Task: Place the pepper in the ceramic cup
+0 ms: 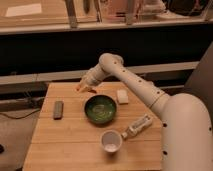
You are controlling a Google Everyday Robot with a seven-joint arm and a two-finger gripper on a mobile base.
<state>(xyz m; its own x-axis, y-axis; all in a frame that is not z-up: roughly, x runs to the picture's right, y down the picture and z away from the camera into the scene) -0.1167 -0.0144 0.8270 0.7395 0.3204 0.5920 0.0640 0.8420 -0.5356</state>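
Note:
The pepper (pixel 90 89) is a small orange-red piece in my gripper, in the air over the wooden table (pixel 75 132). My gripper (pixel 83 87) is at the end of the white arm, right at the pepper's left end, well above the table. The ceramic cup (pixel 111 141) is small, round and white with a pinkish inside. It stands upright at the front of the table, in front of the bowl and well away from the gripper.
A dark flat rectangular object (pixel 58 109) lies at the table's left. A pale rectangular block (pixel 122 96) lies right of the bowl. A white bottle (pixel 137 126) lies on its side next to the cup. My white arm reaches over the table's right side.

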